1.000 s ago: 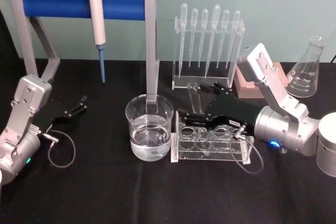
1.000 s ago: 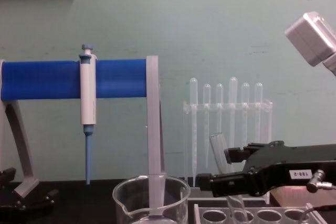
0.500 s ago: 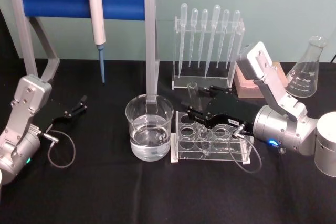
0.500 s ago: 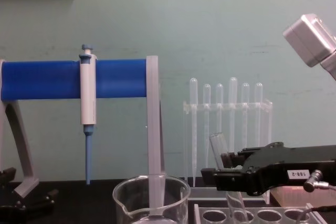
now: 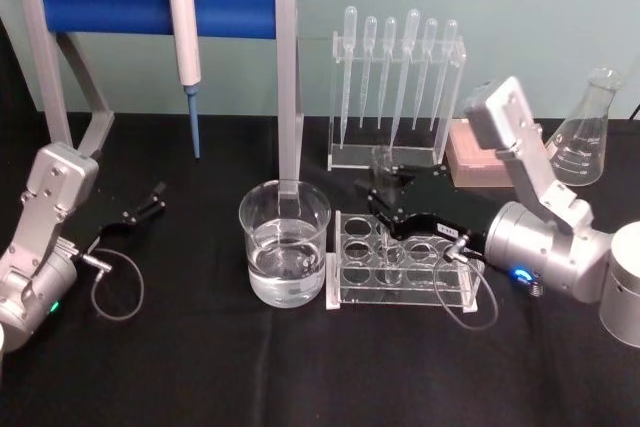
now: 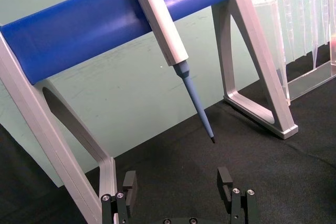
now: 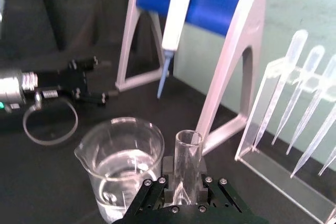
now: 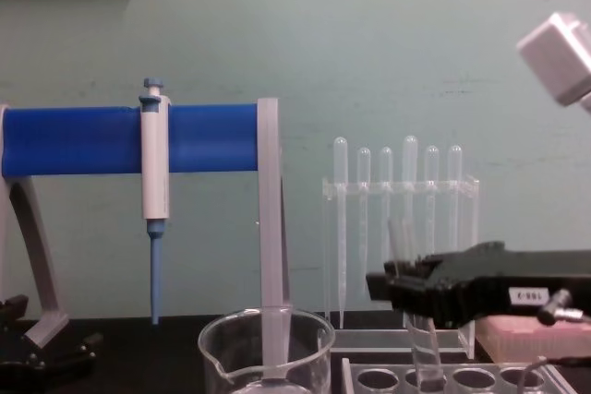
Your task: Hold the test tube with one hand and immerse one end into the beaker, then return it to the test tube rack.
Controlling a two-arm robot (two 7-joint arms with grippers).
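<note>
Black cloth point(image 5: 200, 367); cylindrical glass test tube point(image 7: 188, 171)

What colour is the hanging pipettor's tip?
Blue; the pipettor tip shows best in the left wrist view.

1. A small white label point(image 8: 528, 295) sits on the side of the right gripper point(image 8: 401, 276). Its dark characters look like a short number with a dash, but they are too blurred to read for sure.
2. The flask point(image 5: 582, 142) bears white scale lines and some printing on its glass, too small to read.
</note>
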